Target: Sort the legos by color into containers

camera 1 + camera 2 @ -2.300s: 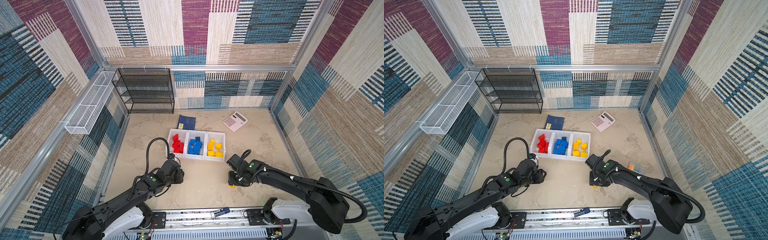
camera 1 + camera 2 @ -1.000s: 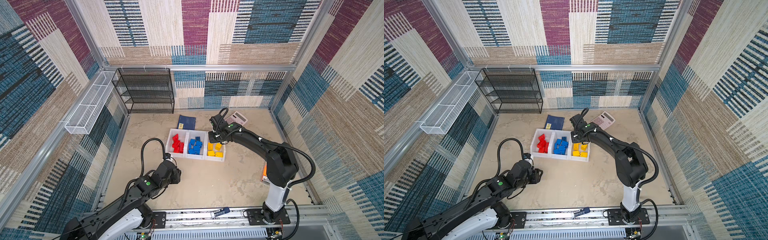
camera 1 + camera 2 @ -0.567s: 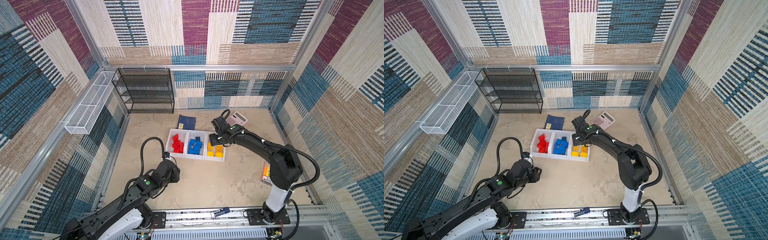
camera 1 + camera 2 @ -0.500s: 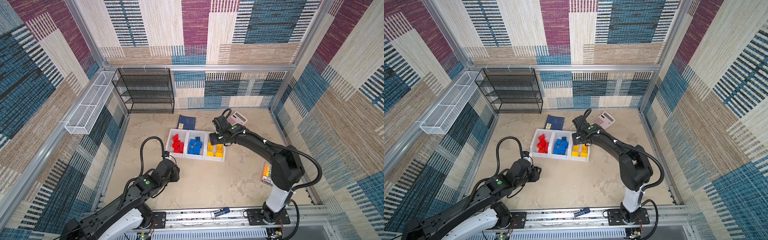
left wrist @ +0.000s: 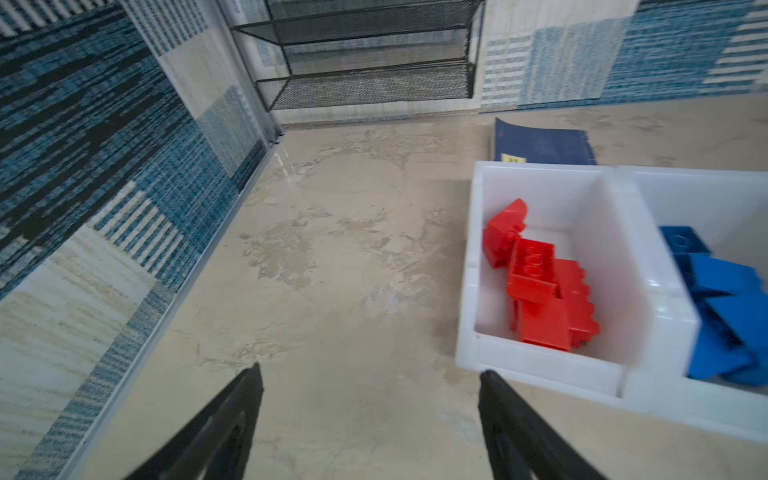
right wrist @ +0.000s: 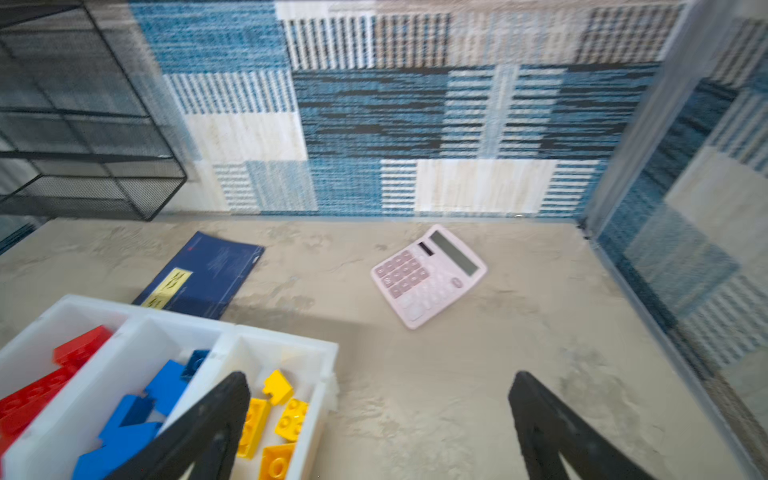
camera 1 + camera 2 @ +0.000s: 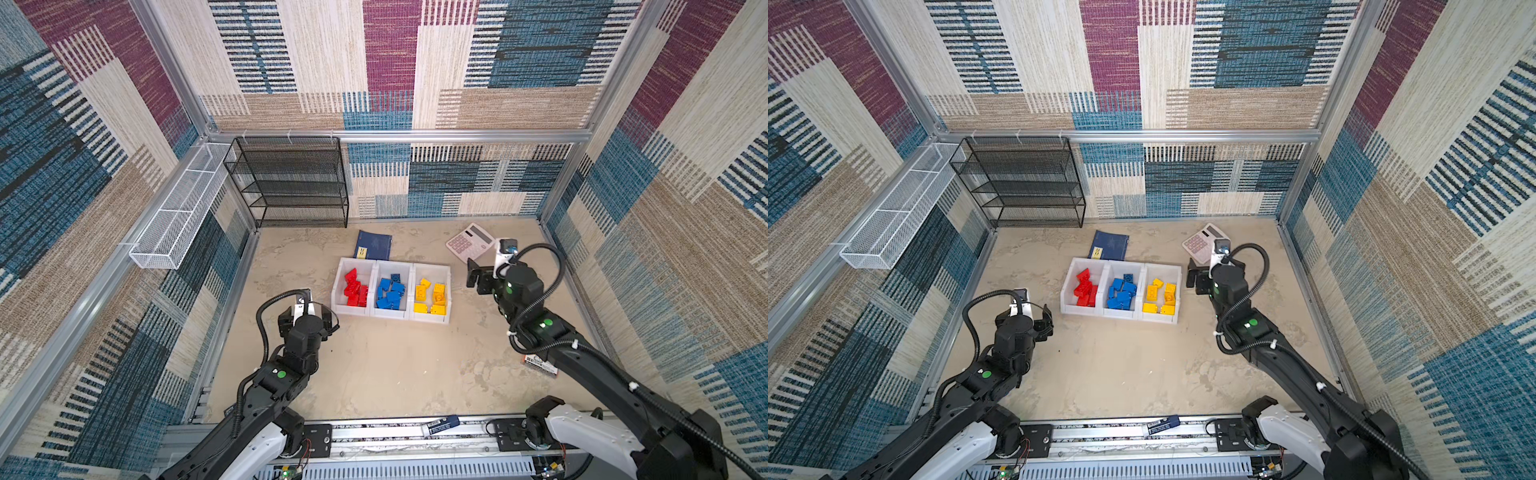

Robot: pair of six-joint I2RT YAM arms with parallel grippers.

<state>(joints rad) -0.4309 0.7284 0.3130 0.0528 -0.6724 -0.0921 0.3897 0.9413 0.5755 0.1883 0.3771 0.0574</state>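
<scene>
The containers [image 7: 447, 270] are three joined white bins mid-table. Every lego I see lies in them: red legos [image 7: 355, 288] in the left bin, blue legos [image 7: 390, 291] in the middle, yellow legos [image 7: 432, 296] in the right. My left gripper [image 7: 309, 321] is open and empty, well above the table just off the red bin's front left corner [image 5: 478, 361]; its fingers [image 5: 245, 399] stand wide apart. My right gripper [image 7: 478, 277] hangs open and empty to the right of the yellow bin [image 6: 328, 374].
A dark-blue booklet [image 7: 374, 245] lies behind the bins and a pink calculator [image 7: 469, 243] at the back right. A black mesh rack [image 7: 291, 183] stands at the back left, beside a white wire basket [image 7: 178, 220] on the left wall. A small orange-and-black item [image 7: 538, 363] lies under the right arm.
The right gripper was over the yellow bin; it opened and drew back to the right of the bins. The left gripper widened its jaws and shifted left.
</scene>
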